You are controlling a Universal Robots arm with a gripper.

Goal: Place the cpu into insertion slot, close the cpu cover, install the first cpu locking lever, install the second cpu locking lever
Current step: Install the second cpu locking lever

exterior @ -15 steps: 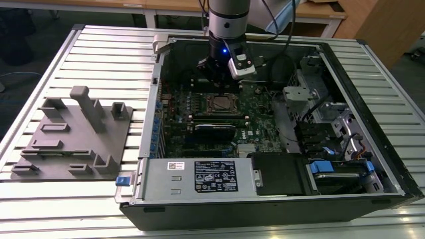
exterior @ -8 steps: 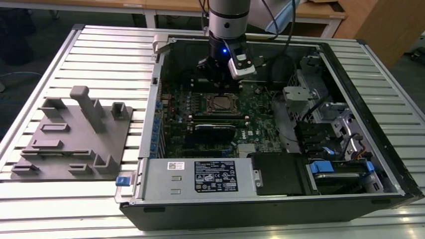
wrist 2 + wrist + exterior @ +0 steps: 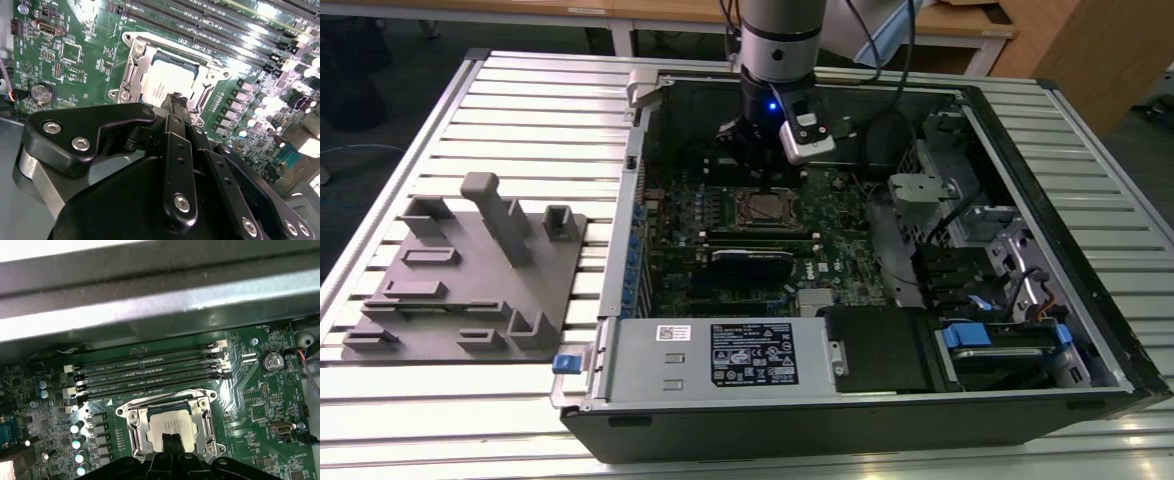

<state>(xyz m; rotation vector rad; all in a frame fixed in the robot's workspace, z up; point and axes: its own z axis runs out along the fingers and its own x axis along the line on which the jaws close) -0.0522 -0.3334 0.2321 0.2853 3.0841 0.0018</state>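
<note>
The cpu (image 3: 167, 424) lies flat in the insertion slot (image 3: 744, 219) on the green board, its silver-grey top showing in both wrist views (image 3: 165, 82). The cpu cover (image 3: 134, 427), a silvery frame with a square window, lies down around the chip (image 3: 131, 75). My gripper (image 3: 170, 439) hangs just above the chip's near edge, its two black fingers pressed together with nothing between them (image 3: 176, 100). In the exterior view the gripper (image 3: 761, 180) stands directly over the socket inside the open computer case. I cannot make out how the locking levers stand.
Several long memory slots (image 3: 150, 372) run beside the socket, towards the case wall (image 3: 150, 305). A black expansion card (image 3: 754, 258) and the power supply (image 3: 720, 355) lie on the socket's other side. A grey fixture block (image 3: 467, 280) sits on the table at the exterior view's left.
</note>
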